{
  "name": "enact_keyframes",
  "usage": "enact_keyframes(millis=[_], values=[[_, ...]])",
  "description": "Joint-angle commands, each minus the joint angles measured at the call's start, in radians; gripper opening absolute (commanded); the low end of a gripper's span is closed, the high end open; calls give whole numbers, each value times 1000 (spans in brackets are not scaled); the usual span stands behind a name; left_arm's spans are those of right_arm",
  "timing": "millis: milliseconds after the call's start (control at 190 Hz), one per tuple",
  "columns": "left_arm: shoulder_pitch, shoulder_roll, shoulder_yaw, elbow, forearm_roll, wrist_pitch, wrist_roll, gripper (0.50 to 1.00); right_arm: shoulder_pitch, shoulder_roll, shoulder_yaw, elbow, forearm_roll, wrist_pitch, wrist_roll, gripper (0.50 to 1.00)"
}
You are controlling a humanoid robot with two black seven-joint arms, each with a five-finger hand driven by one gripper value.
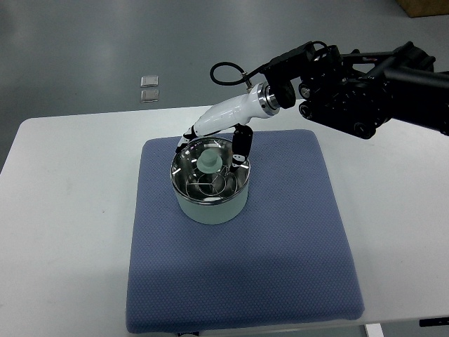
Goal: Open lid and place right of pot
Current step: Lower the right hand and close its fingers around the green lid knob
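Observation:
A pale green pot (210, 207) stands on a blue mat (280, 246), left of the mat's middle. A glass lid (198, 182) with a pale green knob (209, 161) rests on it. My right hand (212, 149), white with black fingers, reaches in from the upper right and hangs over the pot's far rim. Its fingers are spread to either side of the knob: one finger (186, 137) at the left rim, another (242, 145) just right of the knob. They do not visibly close on the knob. The left arm does not show.
The mat lies on a white table (63, 210). The mat's surface right of the pot (295, 196) is bare. Two small clear packets (149, 88) lie on the grey floor beyond the table. A cardboard box corner (424, 5) shows at top right.

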Motion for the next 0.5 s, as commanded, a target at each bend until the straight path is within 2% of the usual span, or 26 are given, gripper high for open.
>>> enact_keyframes(millis=[0, 47, 380, 495], values=[[0, 0, 1, -1, 0, 0, -2, 1000, -3, 0, 1, -15, 1, -1, 0, 858], [0, 0, -1, -1, 0, 0, 0, 1000, -3, 0, 1, -21, 1, -1, 0, 830], [-2, 0, -1, -1, 0, -2, 0, 1000, -6, 30, 4, -24, 5, -14, 1, 795], [-2, 0, -1, -1, 0, 0, 0, 1000, -6, 30, 6, -24, 5, -18, 1, 760]])
